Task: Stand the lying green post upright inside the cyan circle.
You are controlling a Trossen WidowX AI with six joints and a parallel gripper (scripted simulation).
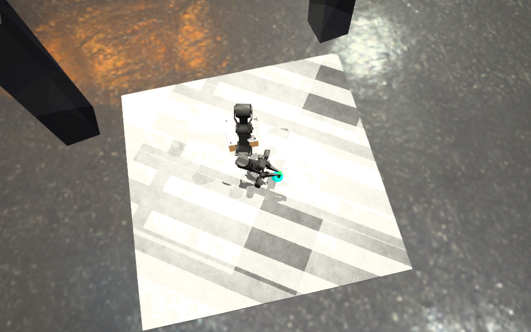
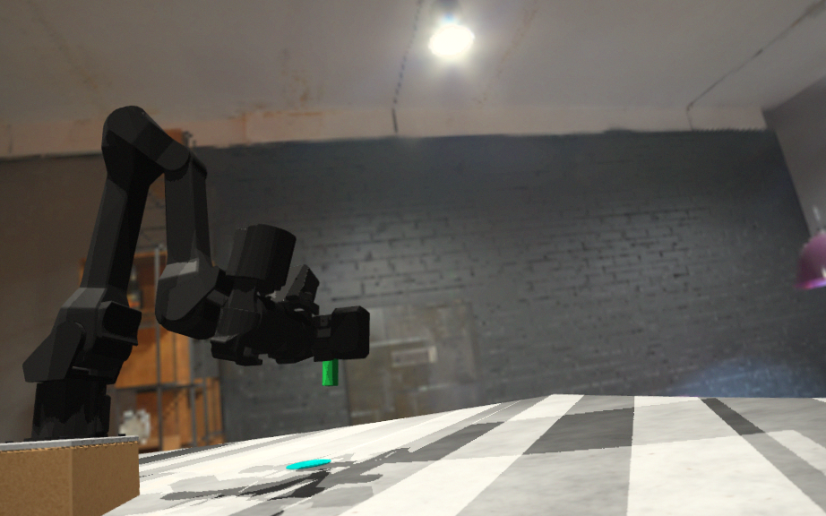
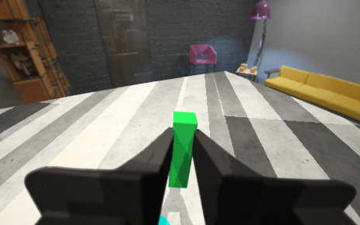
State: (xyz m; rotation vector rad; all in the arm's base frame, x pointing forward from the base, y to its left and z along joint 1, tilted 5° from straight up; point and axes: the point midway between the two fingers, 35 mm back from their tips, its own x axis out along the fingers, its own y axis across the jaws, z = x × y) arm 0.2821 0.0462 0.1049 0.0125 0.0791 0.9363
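The green post (image 1: 280, 173) (image 2: 330, 374) (image 3: 181, 164) hangs nearly upright in the air, its lower end well above the table. My gripper (image 1: 279, 174) (image 2: 333, 339) (image 3: 183, 133) is shut on it, with a finger on each side of its upper part in the wrist view. The cyan circle (image 1: 275, 178) (image 2: 308, 463) (image 3: 163, 221) lies flat on the table below. In the top view the post and fingertips overlap the circle's upper right part. In the wrist view only a piece of the circle shows at the bottom edge, partly hidden by the left finger.
The striped table top (image 1: 201, 256) (image 2: 679, 436) (image 3: 97, 137) lies under the arm. The arm's base stands on a brown block (image 1: 232, 148) (image 2: 105, 476). Shadows of the arm fall around the circle. Dark pillars (image 1: 32, 74) (image 1: 330, 18) stand beyond the table's edges.
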